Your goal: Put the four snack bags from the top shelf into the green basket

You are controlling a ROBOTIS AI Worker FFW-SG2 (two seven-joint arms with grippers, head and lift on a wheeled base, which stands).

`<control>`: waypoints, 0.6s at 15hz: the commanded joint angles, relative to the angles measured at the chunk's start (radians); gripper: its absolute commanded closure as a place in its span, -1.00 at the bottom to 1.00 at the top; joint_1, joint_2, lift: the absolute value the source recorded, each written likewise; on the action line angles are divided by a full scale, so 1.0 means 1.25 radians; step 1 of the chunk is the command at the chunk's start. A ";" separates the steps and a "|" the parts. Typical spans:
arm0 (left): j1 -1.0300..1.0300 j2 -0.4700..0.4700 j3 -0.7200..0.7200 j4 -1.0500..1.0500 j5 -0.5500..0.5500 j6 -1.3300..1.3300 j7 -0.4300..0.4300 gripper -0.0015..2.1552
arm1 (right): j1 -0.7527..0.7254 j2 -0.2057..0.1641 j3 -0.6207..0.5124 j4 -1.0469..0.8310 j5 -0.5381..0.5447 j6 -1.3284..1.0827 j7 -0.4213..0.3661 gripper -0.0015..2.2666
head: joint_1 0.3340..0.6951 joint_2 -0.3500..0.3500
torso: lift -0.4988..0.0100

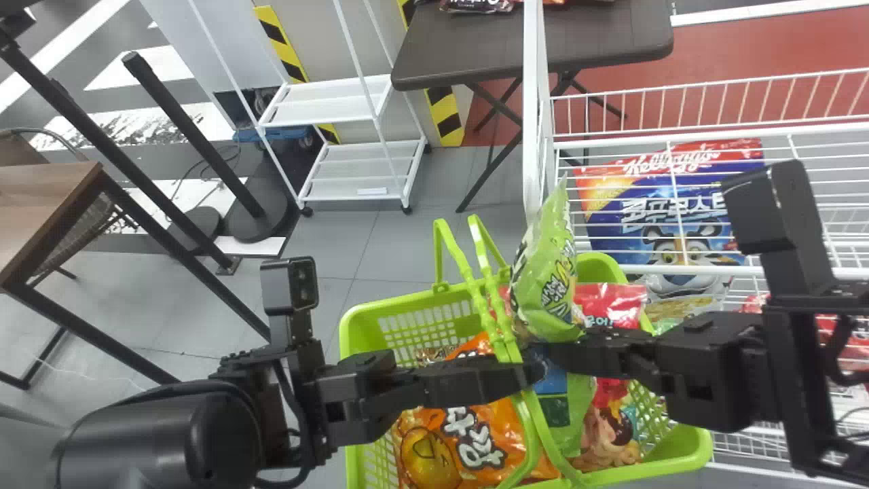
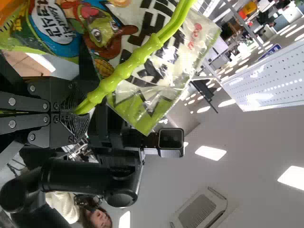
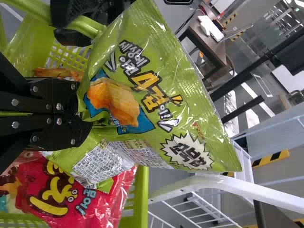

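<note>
In the head view my left gripper (image 1: 526, 377) is shut on the handles (image 1: 499, 326) of the green basket (image 1: 686, 451). The left wrist view has this gripper (image 2: 78, 111) around the green handles (image 2: 124, 71). My right gripper (image 1: 560, 354) is shut on a green snack bag (image 1: 548, 278), which stands upright above the basket, close beside the handles. In the right wrist view the gripper (image 3: 83, 108) pinches the green bag (image 3: 161, 109) at its middle. Inside the basket lie an orange bag (image 1: 475, 441) and a red bag (image 1: 614, 299), partly covered by the arms.
White wire shelving (image 1: 801, 272) with a cereal bag (image 1: 665, 217) stands to the right of the basket, its white post (image 1: 533, 102) just beyond it. Farther back are a dark folding table (image 1: 468, 47) and a white rack (image 1: 360, 170).
</note>
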 commanded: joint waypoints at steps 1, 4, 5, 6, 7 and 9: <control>0.000 -0.002 0.011 0.000 0.013 0.011 -0.009 0.99 | -0.011 0.000 0.002 0.044 0.008 0.009 0.000 0.99 | 1.00 0.99 | 0.95; 0.000 -0.009 0.032 0.005 0.027 0.011 -0.009 0.99 | -0.030 -0.001 0.000 0.086 0.016 0.009 0.024 0.99 | 1.00 0.99 | 0.95; 0.000 -0.008 0.034 0.008 0.035 0.011 -0.009 0.99 | -0.036 0.000 -0.001 0.088 0.012 0.009 0.042 0.99 | 1.00 0.99 | 0.95; 0.000 -0.009 0.033 0.008 0.041 0.013 -0.009 0.99 | -0.041 0.003 -0.001 0.093 0.012 0.009 0.054 0.99 | 1.00 1.00 | 0.95; 0.000 -0.010 0.031 0.006 0.041 0.016 -0.009 0.99 | -0.046 0.004 0.000 0.099 0.015 0.009 0.058 0.99 | 1.00 1.00 | 0.95; 0.000 -0.014 0.026 0.006 0.052 0.020 -0.009 0.99 | -0.087 0.008 0.044 0.174 0.016 0.009 0.064 0.99 | 1.00 1.00 | 0.95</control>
